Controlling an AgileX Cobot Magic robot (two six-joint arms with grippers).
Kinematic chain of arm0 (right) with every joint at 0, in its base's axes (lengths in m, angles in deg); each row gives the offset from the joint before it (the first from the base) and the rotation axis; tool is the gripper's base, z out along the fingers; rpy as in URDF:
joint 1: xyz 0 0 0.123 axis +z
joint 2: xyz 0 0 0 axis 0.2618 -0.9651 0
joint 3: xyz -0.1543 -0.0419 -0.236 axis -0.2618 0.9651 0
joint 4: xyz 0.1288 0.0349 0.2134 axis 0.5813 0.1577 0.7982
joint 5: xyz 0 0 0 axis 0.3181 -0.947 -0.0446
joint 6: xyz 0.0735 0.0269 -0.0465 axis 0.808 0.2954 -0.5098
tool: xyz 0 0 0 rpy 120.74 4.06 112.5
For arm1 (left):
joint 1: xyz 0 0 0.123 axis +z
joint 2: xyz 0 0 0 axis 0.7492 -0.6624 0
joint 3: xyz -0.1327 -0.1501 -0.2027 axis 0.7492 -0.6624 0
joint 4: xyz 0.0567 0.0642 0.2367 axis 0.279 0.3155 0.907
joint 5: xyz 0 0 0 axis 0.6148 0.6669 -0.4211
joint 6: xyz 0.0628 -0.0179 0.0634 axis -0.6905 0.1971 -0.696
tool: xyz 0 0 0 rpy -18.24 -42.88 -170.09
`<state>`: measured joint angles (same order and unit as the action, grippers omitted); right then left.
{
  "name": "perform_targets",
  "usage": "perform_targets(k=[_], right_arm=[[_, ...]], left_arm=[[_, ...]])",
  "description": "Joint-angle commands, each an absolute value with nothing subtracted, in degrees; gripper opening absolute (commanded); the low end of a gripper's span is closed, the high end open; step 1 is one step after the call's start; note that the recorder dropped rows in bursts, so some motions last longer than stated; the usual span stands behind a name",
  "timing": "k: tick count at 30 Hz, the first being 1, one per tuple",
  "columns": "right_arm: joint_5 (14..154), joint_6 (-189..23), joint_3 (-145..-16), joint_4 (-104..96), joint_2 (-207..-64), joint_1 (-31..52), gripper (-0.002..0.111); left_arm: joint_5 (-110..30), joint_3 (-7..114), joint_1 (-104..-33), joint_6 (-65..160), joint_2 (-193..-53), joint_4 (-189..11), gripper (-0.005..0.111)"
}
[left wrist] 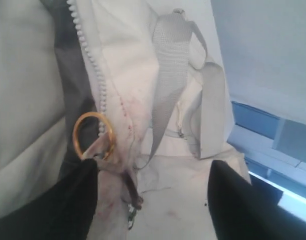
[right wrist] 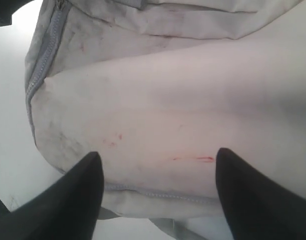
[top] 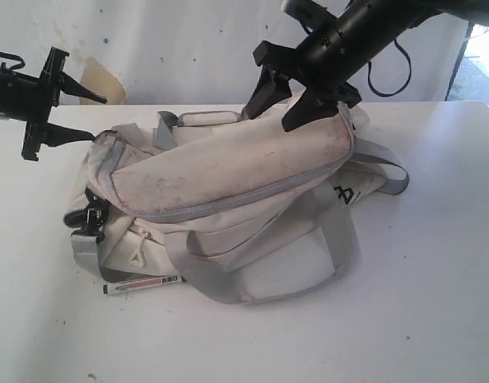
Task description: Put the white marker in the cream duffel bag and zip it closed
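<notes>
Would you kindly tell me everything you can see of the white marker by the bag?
The slim white-barrelled marker pen has dark ends and print along its barrel, plastic by its look. It lies flat on the white table, in front of the soft cream fabric duffel bag, close to a grey webbing strap; contact with it cannot be told. Nothing holds it.

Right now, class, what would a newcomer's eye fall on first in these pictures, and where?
The grubby cream duffel bag fills the middle of the white table, with the open right gripper over one end and the open left gripper at the other, close to a gold ring on the zipper. The white marker lies on the table in front of the bag, not inside it.
</notes>
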<state>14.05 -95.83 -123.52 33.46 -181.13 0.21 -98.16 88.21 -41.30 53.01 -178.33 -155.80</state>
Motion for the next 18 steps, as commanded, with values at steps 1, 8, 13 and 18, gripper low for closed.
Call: perform_targets(k=[1, 8, 13, 18], right_arm=[[15.77, -96.69, -123.64, 31.69, -180.39, 0.19, 0.060], [16.63, -96.69, -123.64, 31.11, -180.39, 0.19, 0.060], [17.10, -96.69, -123.64, 30.31, -180.39, 0.19, 0.060], [17.22, -96.69, -123.64, 30.30, -180.39, 0.19, 0.060]], left_arm=[[-96.99, 88.43, -41.42, 53.41, -179.00, -159.44, 0.056], [-97.14, 88.43, -41.42, 53.69, -181.05, -157.94, 0.067], [-97.51, 88.43, -41.42, 53.69, -181.19, -158.06, 0.067], [-95.25, 88.43, -41.42, 53.69, -181.19, -158.18, 0.067]])
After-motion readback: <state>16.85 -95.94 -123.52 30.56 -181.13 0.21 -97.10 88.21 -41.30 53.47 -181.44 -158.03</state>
